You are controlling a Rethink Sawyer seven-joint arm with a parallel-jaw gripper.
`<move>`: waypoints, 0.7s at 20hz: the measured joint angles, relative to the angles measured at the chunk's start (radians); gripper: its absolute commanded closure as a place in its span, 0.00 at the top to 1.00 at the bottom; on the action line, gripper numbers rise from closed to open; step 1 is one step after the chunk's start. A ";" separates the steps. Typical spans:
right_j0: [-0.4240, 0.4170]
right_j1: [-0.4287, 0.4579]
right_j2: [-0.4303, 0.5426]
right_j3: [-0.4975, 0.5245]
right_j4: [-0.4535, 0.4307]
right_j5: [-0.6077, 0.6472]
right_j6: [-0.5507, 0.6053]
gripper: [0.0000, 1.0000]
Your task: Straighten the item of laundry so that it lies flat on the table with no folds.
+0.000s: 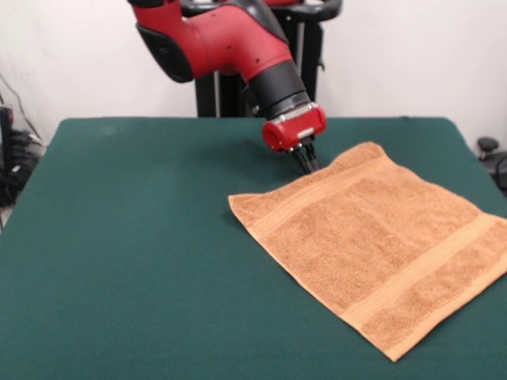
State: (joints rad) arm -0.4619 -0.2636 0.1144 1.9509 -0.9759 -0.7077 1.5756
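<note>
The orange-tan towel (372, 237) lies spread on the right half of the dark green table (135, 237), turned like a diamond, with a woven band near its far-left edge and another near its near-right edge. It looks flat; its right corner runs past the picture's edge. My gripper (307, 165) comes down from the red arm and its dark tips sit at the towel's far edge, just above or on the cloth. I cannot tell how the tips stand.
The robot's black pedestal (230, 95) stands behind the table's far edge. Cables and dark gear (16, 158) sit off the table's left side, and a dark object (491, 154) off its right side.
</note>
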 measured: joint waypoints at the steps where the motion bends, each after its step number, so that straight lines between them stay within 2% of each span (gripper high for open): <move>1: 0.000 0.003 -0.002 -0.001 0.000 -0.006 0.000 0.00; 14: 0.023 0.005 -0.029 -0.006 0.000 -0.037 0.000 0.00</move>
State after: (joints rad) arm -0.4390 -0.2590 0.0854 1.9451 -0.9759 -0.7450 1.5756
